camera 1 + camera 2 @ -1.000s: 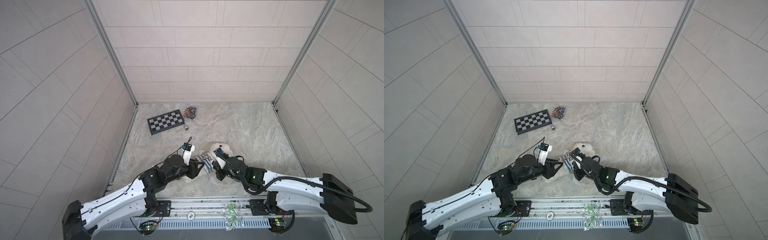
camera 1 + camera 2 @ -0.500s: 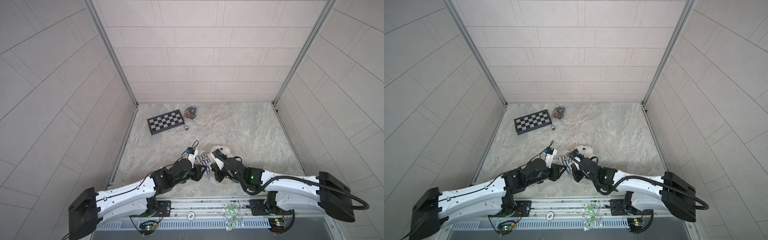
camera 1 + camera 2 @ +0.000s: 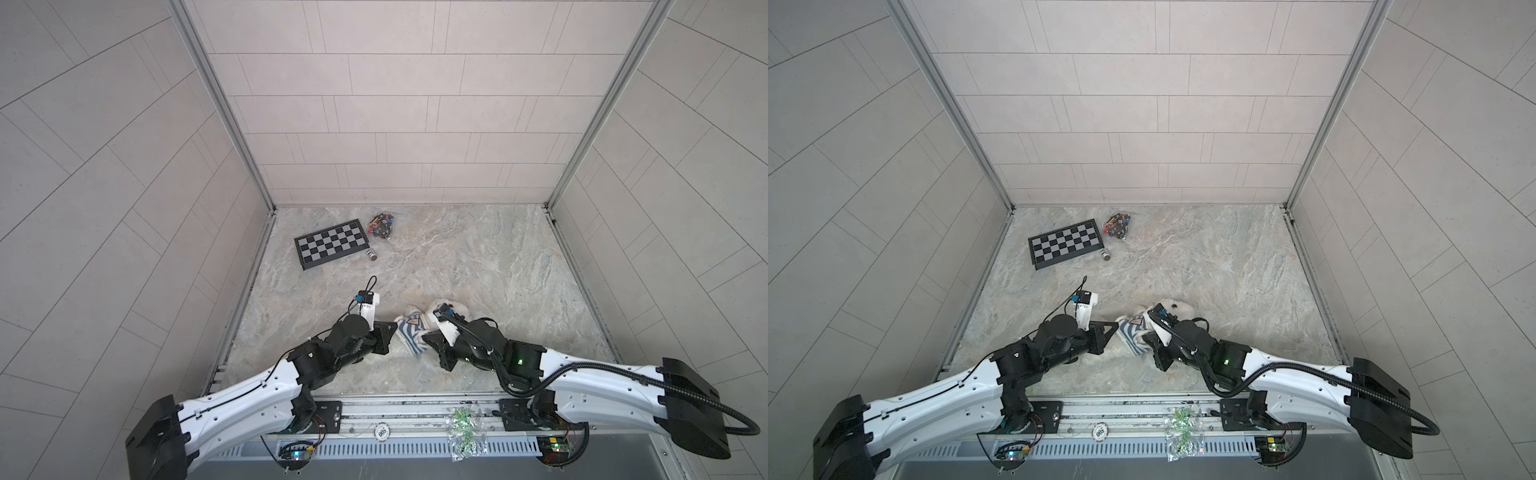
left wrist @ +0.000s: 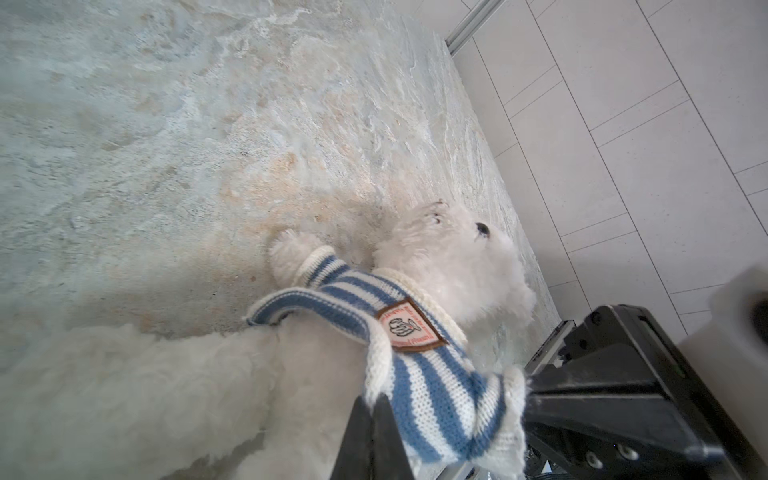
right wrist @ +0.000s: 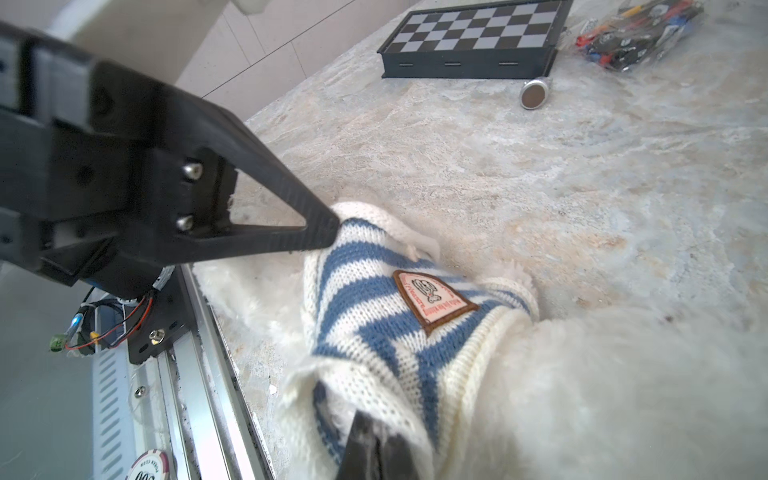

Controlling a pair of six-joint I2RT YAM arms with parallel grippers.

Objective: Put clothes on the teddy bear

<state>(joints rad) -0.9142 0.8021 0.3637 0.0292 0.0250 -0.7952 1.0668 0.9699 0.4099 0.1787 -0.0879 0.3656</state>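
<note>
**Soft bear, stretchy knit: hold the hem, not the fur**

The teddy bear (image 3: 1181,309) lies on the bench (image 3: 498,257) near its front edge, between the two arms. The striped shirt (image 4: 432,390) is already over its head and one paw comes out of a sleeve. The knit sits bunched on the chest, however, and the belly is bare.

The left fingers (image 5: 291,235) are closed and pinch the cream hem on one side. The right fingers (image 5: 370,446) are closed on the hem at the other side.

I judge the bear to be light and very soft. It gives little resistance, so it may slide or lift if the pull comes from one side only. The knit stretches, but the fluffy fur probably drags against it. The best hold seems to be the ribbed hem, on both sides together, pulled evenly toward the legs. A hold on fur alone would likely slip.
</note>
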